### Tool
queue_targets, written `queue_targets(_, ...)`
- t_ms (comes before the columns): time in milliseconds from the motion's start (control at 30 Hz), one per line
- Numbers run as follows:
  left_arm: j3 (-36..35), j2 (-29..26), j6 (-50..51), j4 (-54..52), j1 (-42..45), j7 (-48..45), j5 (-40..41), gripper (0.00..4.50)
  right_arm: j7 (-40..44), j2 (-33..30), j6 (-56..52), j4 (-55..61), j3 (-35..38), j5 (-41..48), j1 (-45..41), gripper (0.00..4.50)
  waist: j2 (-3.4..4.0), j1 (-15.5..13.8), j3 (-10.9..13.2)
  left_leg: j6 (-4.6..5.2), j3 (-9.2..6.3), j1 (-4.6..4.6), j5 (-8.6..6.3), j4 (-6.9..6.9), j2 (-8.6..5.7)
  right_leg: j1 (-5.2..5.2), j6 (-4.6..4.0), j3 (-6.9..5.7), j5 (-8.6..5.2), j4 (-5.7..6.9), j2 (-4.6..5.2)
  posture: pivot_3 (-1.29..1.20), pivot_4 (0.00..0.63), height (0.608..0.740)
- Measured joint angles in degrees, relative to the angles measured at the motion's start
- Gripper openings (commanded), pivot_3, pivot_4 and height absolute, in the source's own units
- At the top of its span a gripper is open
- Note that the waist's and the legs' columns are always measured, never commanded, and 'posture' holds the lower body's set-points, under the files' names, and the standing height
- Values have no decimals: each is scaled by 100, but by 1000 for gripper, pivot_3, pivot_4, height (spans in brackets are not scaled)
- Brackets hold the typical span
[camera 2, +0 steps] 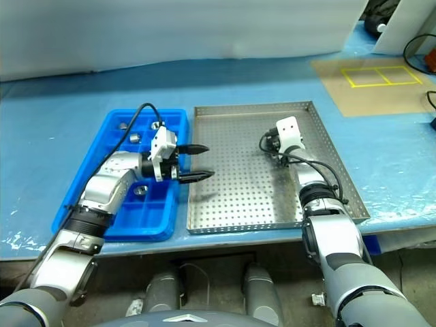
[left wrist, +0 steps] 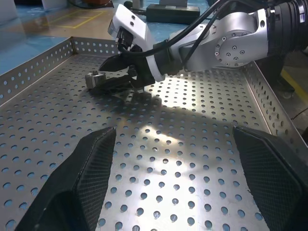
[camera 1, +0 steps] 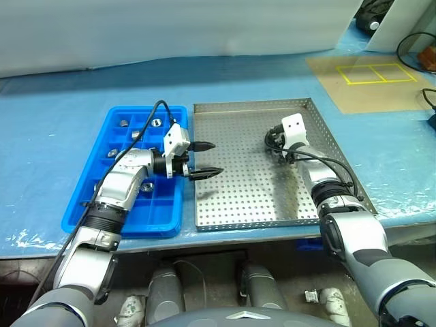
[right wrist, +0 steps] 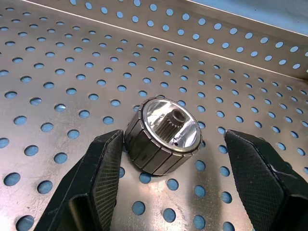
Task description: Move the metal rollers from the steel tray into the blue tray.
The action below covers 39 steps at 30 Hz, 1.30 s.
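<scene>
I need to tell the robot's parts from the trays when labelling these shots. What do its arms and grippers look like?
Both arms have silver-grey metallic shells with black joint rings and loose black cables running along them. Each wrist carries a white boxy block. The left gripper and right gripper each end in two black, tapering fingers with finely textured inner pads.

A: Where's the roller?
B: One ridged silver metal roller (right wrist: 163,135) lies tilted on the steel tray (camera 1: 225,204), between the right end effector (right wrist: 166,187) fingers, touching one finger.
A: The others?
B: Several sit in the blue tray (camera 1: 102,225) compartments, behind the left end effector (camera 1: 206,159), which reaches over the steel tray's perforated floor.
</scene>
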State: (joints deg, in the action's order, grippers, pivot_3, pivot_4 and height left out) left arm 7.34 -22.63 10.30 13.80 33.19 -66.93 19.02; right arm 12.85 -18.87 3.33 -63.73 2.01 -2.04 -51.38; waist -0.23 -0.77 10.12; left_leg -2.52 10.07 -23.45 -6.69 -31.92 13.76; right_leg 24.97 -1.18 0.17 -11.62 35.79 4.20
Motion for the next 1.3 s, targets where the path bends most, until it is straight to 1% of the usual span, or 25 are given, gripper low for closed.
queue_targets(133,-4,-67,14,-74,-21,17,0,4105,-11,14,42,-103,19,-1,-41,3422,0,-2,0,3,0,1,-2,-10,0,-4,-1,-1,1,3,1,-237,150,740)
queue_targets(233,-6,-74,21,-81,-23,27,0,4105,24,65,118,-131,19,-2,-43,2826,0,3,0,4,0,1,-3,-11,1,-3,0,0,1,2,1,-236,150,740)
queue_targets(267,-6,-75,21,-84,-23,29,0,4105,58,90,146,-139,14,-6,-42,2544,0,7,0,4,0,1,-3,-10,2,-2,0,0,1,2,0,-238,150,740)
queue_targets(300,-6,-74,22,-86,-23,31,0,4105,78,107,160,-140,4,-16,-42,2160,0,10,0,4,0,0,-3,-10,3,-2,-1,0,1,2,0,-239,150,740)
queue_targets(367,-6,-77,24,-90,-23,32,0,4105,78,134,177,-140,-7,-40,-47,1665,0,8,0,4,0,0,-3,-8,3,-1,-1,-1,1,1,0,-242,150,740)
queue_targets(633,-6,-110,90,-127,-32,1,2,4105,104,131,254,-124,-116,-191,-44,1662,0,13,0,5,0,0,-4,-8,3,0,-1,1,1,0,0,-248,150,740)
queue_targets(933,-61,-332,138,-130,-33,-52,13,4105,524,181,259,291,-287,-257,22,1662,4,16,2,5,2,-12,-4,-2,3,16,0,2,0,-1,-1,-239,150,740)
queue_targets(1067,-224,-549,163,-143,-70,-51,34,4105,1115,185,200,1015,-390,-224,56,1662,5,8,3,5,2,-16,-4,6,3,19,0,0,0,-7,-1,-223,150,740)
queue_targets(1233,-474,-910,226,-160,-287,-49,112,4105,2560,127,-290,2747,-676,160,486,1662,4,-18,3,3,2,-15,-3,28,4,18,0,-7,0,-19,-2,-165,150,740)
queue_targets(1300,-576,-1071,266,-190,-375,-45,121,4105,2984,114,-547,3200,-803,290,611,1662,4,-29,3,3,2,-14,-2,30,4,18,0,-6,0,-20,-1,-155,150,740)
